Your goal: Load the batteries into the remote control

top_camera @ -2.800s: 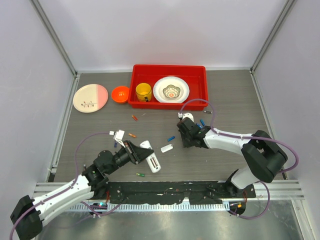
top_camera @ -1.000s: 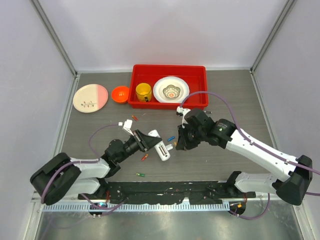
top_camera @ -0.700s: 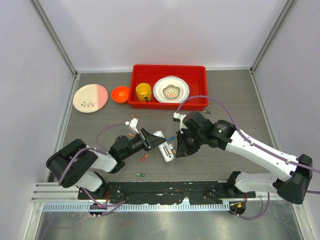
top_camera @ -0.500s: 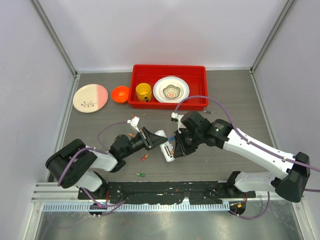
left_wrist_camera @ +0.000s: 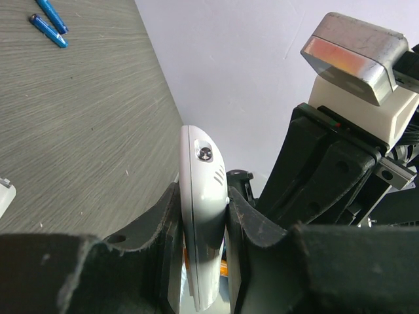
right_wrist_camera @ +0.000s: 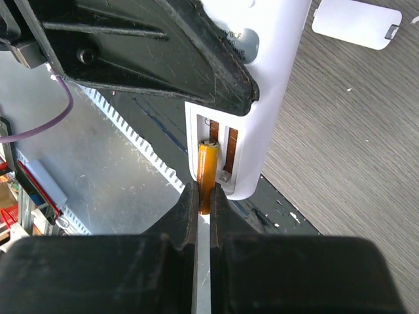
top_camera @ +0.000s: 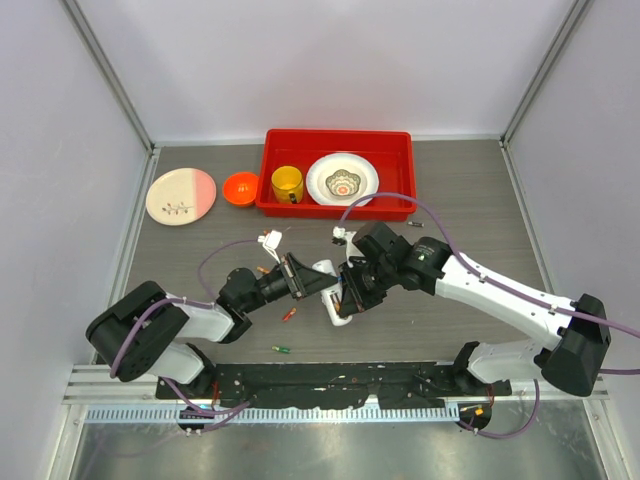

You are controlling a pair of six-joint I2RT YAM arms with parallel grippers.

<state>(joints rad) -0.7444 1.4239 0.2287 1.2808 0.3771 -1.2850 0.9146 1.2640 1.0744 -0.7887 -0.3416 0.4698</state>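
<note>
Worktop [top_camera: 480, 200], grey wood-grain.

- Left gripper [top_camera: 303, 278]: clamped across the slim white plastic remote control [top_camera: 333, 300]. In the left wrist view the black pads press both flat sides of the handset [left_wrist_camera: 203, 216], seen edge-on, with its rounded end sticking out past the fingers.
- The remote is held clear of the surface over the middle of the worktop, somewhat nearer the near edge, and tilted. Its back is uncovered and the battery compartment [right_wrist_camera: 219, 147] faces the right wrist camera.
- Right gripper [right_wrist_camera: 204, 196]: pinched tight on an orange cylindrical battery [right_wrist_camera: 208, 167]. The cell is held lengthwise over one slot of the compartment, with its lower end between the fingertips. A brownish strip shows in the slot beside it.
- The two grippers meet at the remote, almost touching.
- White back cover [right_wrist_camera: 357, 24]: lies flat on the worktop, apart from the remote.
- Loose cells on the worktop: two blue batteries [left_wrist_camera: 47, 31] side by side, a green battery [top_camera: 281, 349] near the near edge, and a small red battery [top_camera: 289, 314] just left of the remote.
- Far edge: a red plastic tray [top_camera: 265, 180] holds a yellow cup [top_camera: 287, 183] and a white patterned plate [top_camera: 342, 180]. To its left are an orange bowl [top_camera: 240, 187] and a pink-and-cream plate [top_camera: 180, 195].
</note>
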